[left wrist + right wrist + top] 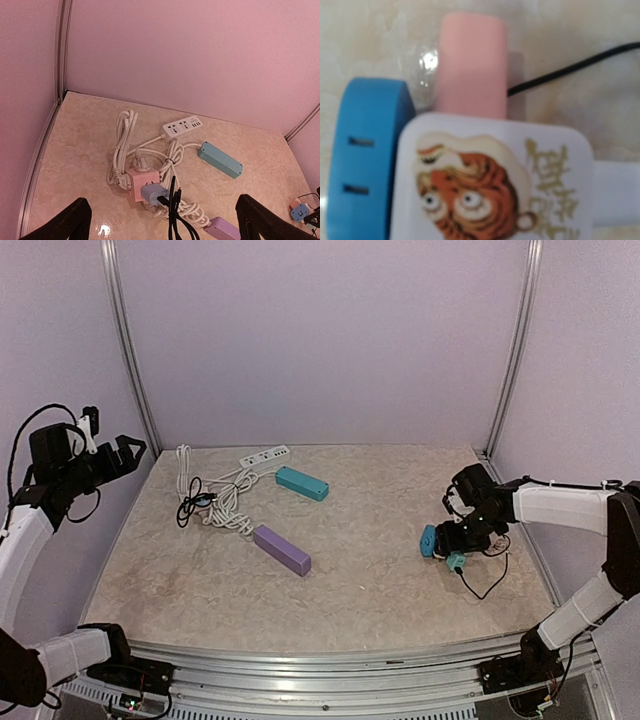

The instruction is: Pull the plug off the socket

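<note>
Grip should be taken squarely on the white block (470, 60), the blue socket (365, 160) kept steady at the right of the counter (350, 580). Whether the right end effector (460, 536) is closed cannot be told; the left end effector (122, 452) is spread wide open, far left.

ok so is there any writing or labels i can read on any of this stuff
Gold characters on the white block, beside its tiger picture: blurred and cut by the frame edge, not readable.
White power strip: any markings are too small to read.
Nothing else bears legible text.
</note>
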`<state>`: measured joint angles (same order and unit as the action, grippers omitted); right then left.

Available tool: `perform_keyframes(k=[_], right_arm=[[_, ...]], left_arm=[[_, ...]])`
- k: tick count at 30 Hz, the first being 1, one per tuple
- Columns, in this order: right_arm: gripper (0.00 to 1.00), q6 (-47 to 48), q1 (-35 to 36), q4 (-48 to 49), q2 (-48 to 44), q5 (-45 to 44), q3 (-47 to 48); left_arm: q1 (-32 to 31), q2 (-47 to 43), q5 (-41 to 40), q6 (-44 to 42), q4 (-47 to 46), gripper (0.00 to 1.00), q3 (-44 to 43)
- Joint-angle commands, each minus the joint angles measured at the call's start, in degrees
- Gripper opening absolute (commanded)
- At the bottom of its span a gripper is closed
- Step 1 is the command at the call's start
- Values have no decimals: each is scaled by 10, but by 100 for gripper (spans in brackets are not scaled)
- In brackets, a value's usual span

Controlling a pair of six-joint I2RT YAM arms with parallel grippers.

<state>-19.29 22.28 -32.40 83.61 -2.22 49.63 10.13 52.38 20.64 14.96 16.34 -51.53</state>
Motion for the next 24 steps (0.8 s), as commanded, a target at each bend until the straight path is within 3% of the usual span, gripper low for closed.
perform_keyframes(k=[1,6,19,24], right_arm=[[71,8,-10,14,19,8,14],[61,9,-11,20,18,6,16],[0,35,-10,58,-35,20,5],[0,51,6,114,-88,51,-5]], left_arm=[[4,-1,8,2,-2,99,9],[4,0,7,1,-2,99,8],[-18,3,38,-13,-11,99,12],[-71,15,31,-32,-2,99,4]])
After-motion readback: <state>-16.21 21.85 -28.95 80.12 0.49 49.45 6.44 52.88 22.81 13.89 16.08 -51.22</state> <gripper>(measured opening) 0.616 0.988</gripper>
